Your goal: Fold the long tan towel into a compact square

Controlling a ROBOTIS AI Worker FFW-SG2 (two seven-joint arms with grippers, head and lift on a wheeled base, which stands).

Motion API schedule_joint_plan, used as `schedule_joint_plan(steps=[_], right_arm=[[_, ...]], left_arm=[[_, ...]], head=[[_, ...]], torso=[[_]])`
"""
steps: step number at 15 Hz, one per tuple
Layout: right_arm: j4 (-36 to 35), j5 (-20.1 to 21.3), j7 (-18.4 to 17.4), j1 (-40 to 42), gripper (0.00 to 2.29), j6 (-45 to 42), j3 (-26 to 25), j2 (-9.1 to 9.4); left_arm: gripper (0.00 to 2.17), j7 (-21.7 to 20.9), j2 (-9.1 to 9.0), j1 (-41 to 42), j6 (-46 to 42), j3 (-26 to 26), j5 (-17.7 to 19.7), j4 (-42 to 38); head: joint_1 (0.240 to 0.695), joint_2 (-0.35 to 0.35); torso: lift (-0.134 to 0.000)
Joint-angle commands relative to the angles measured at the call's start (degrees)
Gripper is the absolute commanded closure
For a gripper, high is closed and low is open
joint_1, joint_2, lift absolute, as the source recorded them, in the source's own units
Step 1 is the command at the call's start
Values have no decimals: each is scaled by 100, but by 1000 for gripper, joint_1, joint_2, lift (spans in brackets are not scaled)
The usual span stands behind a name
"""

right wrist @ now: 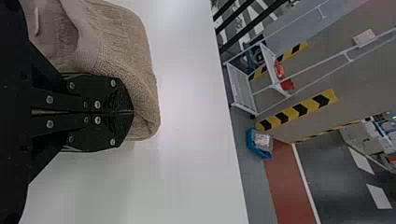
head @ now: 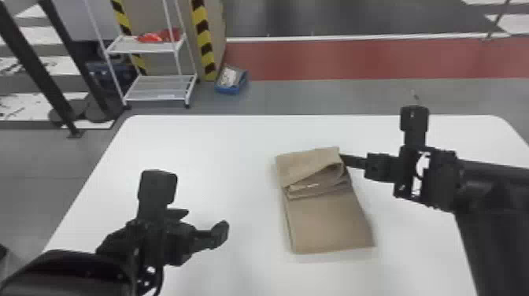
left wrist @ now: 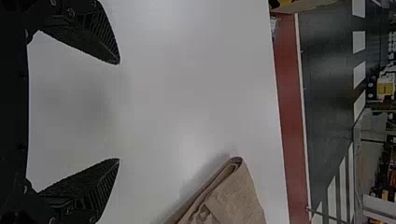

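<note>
Right of centre on the white table [head: 196,157], the tan towel [head: 330,224] lies in a flat, layered strip, longer than it is wide, its near part smooth and its far end stacked higher. The top flap [head: 305,163] sits askew there, lifting toward the right so that the folds beneath peep out, which suggests this end wants squaring before another fold.

The right gripper [right wrist: 133,112] comes in from the right at that far corner, its fingers closed together against the cloth, probably to tuck or steady the loose edge; whether any fabric is pinched between them is hard to say, the tips being partly masked. The left gripper [left wrist: 116,111] hangs over the table left of the towel, fingers spread wide and empty, presumably kept clear yet near enough to help. Pressing too hard could skew the stack.
</note>
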Motion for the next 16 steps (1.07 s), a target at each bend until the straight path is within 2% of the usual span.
schedule_joint_plan(steps=[1, 2, 3, 4, 6, 8, 12, 13, 16], right_arm=[[-866, 459, -10, 307, 1305, 1194, -2, 5], [-1341, 741, 8, 492, 576, 1564, 33, -79], [-1859, 1092, 43, 703, 97, 1968, 51, -167], [-2211, 1321, 157, 843, 33, 2179, 200, -202], [-2984, 1954, 412, 1054, 22, 2495, 517, -466], [-3248, 2525, 799, 1063, 29, 2759, 745, -554], [-3178, 2621, 825, 958, 49, 2724, 710, -554], [-3125, 2648, 983, 914, 60, 2741, 763, -580], [-3019, 3158, 1704, 615, 70, 2724, 1272, -598]], left_arm=[[151, -7, 4, 20, -9, 26, 14, -48], [151, -7, 12, 46, -9, 26, 14, -75], [151, -7, 12, 64, -9, 35, 14, -101], [151, -7, 12, 64, 9, 44, 14, -110], [151, -7, -14, 64, 9, 17, 14, -110], [151, 2, -23, 82, 9, -18, 14, -136], [151, 2, -5, 187, 9, 26, 14, -215], [151, 2, -5, 205, 9, 35, 14, -224], [151, 28, -5, 205, 9, 35, 14, -224]], head=[[695, 79], [695, 77], [695, 72], [695, 60], [695, 34], [695, 7], [695, -17], [695, -19], [695, 0]], torso=[[-124], [-124], [-124], [-124], [-124], [-124], [-124], [-124], [-124]])
